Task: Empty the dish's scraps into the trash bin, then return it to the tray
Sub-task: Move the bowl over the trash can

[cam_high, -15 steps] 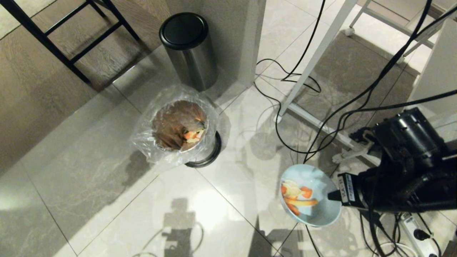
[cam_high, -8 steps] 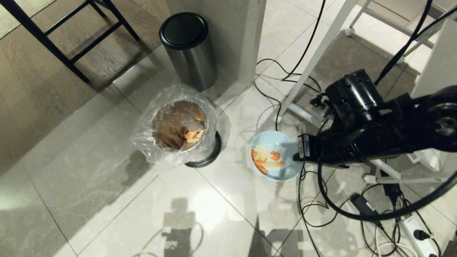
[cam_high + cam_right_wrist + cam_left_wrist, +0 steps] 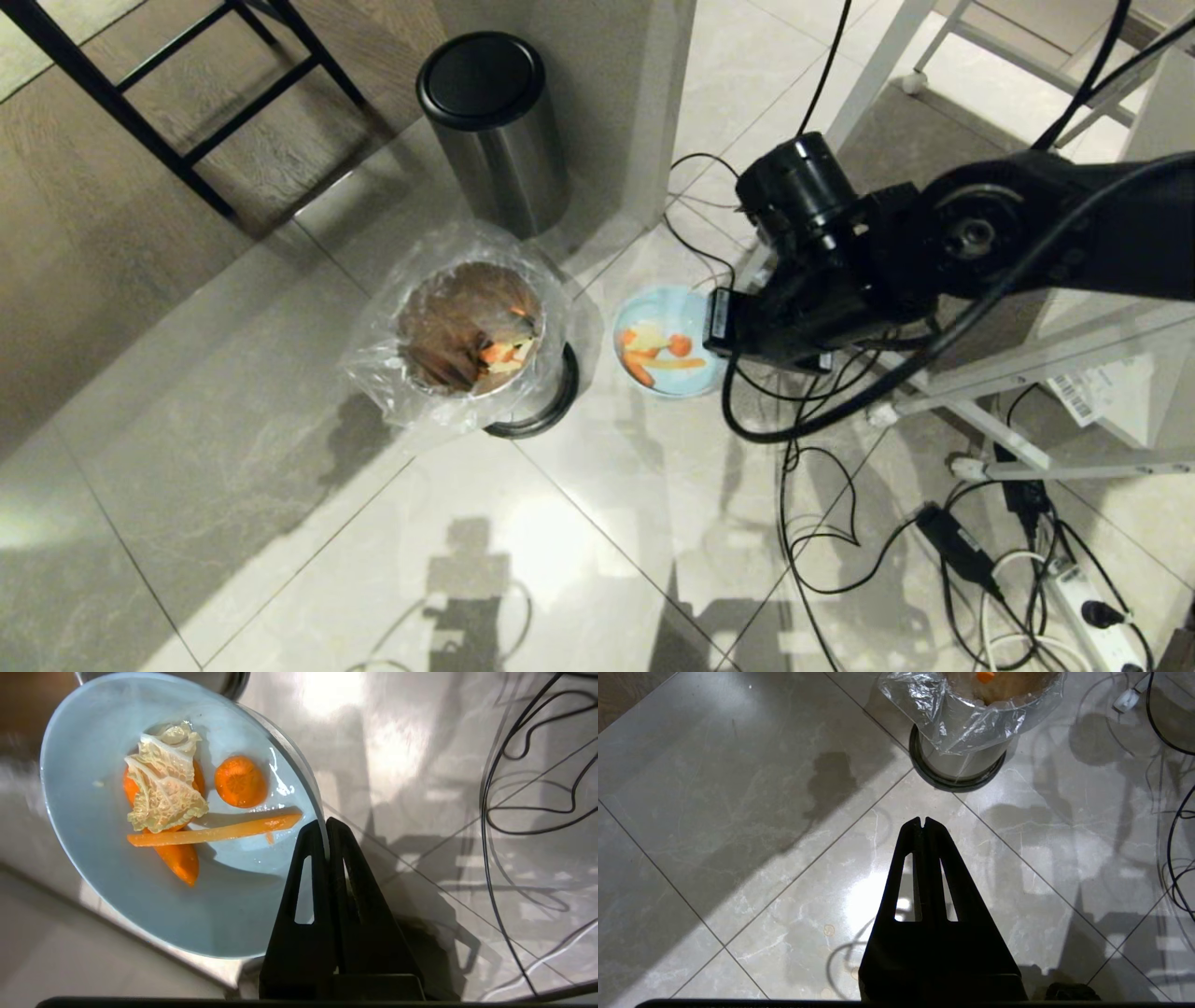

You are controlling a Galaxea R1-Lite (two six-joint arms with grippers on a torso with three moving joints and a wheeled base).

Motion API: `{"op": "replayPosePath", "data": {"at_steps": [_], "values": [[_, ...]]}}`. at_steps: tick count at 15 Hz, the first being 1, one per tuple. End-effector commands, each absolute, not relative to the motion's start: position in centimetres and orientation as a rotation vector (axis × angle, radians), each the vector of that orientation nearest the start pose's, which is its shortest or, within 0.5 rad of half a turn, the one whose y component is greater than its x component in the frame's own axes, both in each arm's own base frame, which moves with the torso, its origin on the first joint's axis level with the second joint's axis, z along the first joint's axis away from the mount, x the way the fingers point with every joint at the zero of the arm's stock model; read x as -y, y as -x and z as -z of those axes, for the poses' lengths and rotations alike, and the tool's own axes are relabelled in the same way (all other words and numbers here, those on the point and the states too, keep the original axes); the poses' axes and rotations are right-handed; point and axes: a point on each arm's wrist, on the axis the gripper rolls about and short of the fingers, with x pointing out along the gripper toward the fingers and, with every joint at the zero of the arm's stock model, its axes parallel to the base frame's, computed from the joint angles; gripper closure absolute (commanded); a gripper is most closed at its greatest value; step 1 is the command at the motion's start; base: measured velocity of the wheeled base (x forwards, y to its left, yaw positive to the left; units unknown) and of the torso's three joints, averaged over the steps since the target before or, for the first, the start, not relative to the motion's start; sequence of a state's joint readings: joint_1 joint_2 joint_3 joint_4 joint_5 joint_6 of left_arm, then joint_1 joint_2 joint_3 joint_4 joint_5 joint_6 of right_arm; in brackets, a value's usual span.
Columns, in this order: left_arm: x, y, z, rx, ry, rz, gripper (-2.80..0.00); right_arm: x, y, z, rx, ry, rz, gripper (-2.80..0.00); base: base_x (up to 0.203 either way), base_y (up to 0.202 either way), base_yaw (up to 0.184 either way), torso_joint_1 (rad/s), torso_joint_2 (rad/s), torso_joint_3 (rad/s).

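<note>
The pale blue dish (image 3: 665,353) hangs above the floor just right of the trash bin (image 3: 471,331), whose steel body is lined with a crinkled clear bag. My right gripper (image 3: 325,826) is shut on the dish (image 3: 154,830) at its rim, one finger inside and one outside. The scraps (image 3: 187,807), orange carrot pieces and a pale cabbage leaf, lie in the bowl. More scraps (image 3: 502,353) sit inside the bin. My left gripper (image 3: 924,822) hangs shut and empty over the floor, short of the bin (image 3: 959,732). The tray is out of view.
A taller steel bin with a black lid (image 3: 487,121) stands behind the lined one, against a grey pillar. Black cables (image 3: 822,439) and a power strip (image 3: 1088,597) litter the floor to the right. White table legs (image 3: 971,383) cross under my right arm.
My right arm has carried the dish from the lower right up and to the left, so it now hangs close beside the lined bin. The left gripper stays still.
</note>
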State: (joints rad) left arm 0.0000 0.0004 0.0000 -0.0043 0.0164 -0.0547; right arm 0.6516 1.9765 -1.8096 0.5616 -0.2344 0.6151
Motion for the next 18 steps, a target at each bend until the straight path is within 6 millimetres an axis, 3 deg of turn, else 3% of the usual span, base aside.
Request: {"op": "replayPosePath", "data": {"at_steps": [1,5,12,18], "values": [[0.0,2.3,-7.6,0.004,0.055,-0.017,0.0,-24.2,-31.6,-24.5,-0.758,-0.268,-0.139,0.0,0.0,0.0,0.0,0.0,0.0,0.0],[0.0,2.3,-7.6,0.004,0.055,-0.017,0.0,-25.7,-30.9,-24.1,-0.698,-0.22,-0.043,0.0,0.0,0.0,0.0,0.0,0.0,0.0],[0.0,2.3,-7.6,0.004,0.055,-0.017,0.0,-25.0,-30.8,-25.7,-0.59,-0.232,0.038,0.0,0.0,0.0,0.0,0.0,0.0,0.0],[0.0,2.3,-7.6,0.004,0.055,-0.017,0.0,-24.7,-31.7,-27.2,-0.471,-0.315,0.032,0.0,0.0,0.0,0.0,0.0,0.0,0.0]]}}
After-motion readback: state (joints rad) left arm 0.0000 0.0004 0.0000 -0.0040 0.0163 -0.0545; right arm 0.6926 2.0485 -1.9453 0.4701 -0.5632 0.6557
